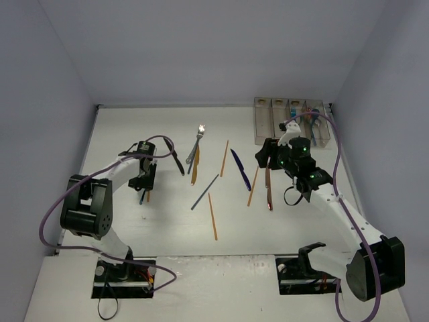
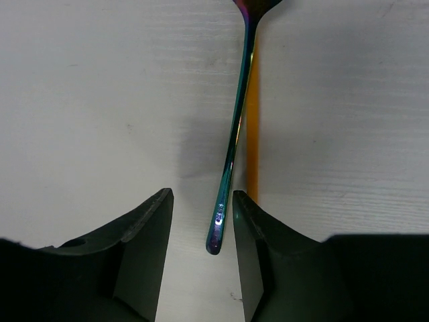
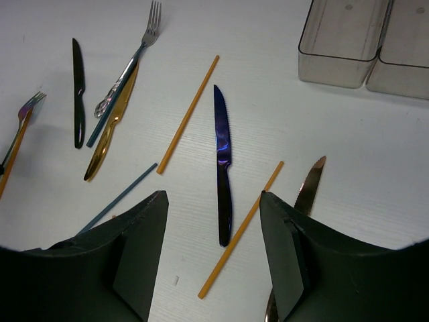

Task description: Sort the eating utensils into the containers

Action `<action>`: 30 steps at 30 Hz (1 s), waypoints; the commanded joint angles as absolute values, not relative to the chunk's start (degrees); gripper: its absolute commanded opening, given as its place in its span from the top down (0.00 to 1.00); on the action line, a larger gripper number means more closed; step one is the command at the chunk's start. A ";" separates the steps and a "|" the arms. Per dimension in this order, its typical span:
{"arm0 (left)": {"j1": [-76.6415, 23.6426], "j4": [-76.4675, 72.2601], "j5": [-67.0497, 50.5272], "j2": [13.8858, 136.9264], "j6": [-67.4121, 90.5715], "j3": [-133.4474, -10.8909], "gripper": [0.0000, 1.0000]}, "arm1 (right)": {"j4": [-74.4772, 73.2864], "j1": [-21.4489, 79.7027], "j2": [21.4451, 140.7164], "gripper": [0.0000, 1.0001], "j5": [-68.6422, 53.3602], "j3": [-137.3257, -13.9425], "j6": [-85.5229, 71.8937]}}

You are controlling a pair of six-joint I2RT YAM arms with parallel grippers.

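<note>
Black fingers (image 2: 144,258) of the left end effector (image 2: 201,261) fill the bottom of its own view. They stand apart and squeeze nothing. The tip of the rainbow fork (image 2: 236,127) handle lies between them. It is close to the finger on the right of that view, with a gap on the other side. This fork is thin, shiny metal in green, blue and purple, and its handle bends a little. It lies on the white desk (image 2: 87,100), which has a fine grain like wood. An orange stick (image 2: 253,134), straight and dull, lies just beside the fork, and the fork crosses it near the top.

The right end effector (image 3: 214,258) is released too, with its fingers wide and nothing in them. Past the gap lies the blue knife (image 3: 221,154), glossy and dark, with small teeth on its blade. Its handle end points at the gap. A second stick (image 3: 242,228) lies slanted just beside that handle. A copper knife (image 3: 310,184), shiny with a round tip, sticks out from behind the finger on the right of that view.

Farther off lie a third stick (image 3: 188,114), a black knife (image 3: 78,90), and a silver fork (image 3: 131,64) touching a gold piece (image 3: 114,121). Clear plastic bins (image 3: 338,64) with round corners sit at the far right of the desk, well apart from the blue knife.
</note>
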State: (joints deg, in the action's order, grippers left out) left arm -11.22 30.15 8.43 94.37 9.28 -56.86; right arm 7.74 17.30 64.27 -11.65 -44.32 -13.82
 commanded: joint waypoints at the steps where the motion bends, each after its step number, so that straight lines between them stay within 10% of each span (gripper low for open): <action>1: -10.99 30.54 8.13 95.07 8.26 -60.69 0.63 | 11.51 17.58 62.79 0.46 -12.52 -44.16 -12.78; 30: -10.81 31.20 0.00 111.62 8.66 -72.20 0.86 | 11.47 17.49 63.15 0.45 -11.60 -43.64 -13.23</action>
State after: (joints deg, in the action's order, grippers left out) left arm -11.22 32.39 3.47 108.04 7.70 -72.51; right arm 7.81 17.30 63.61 -11.68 -43.53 -13.29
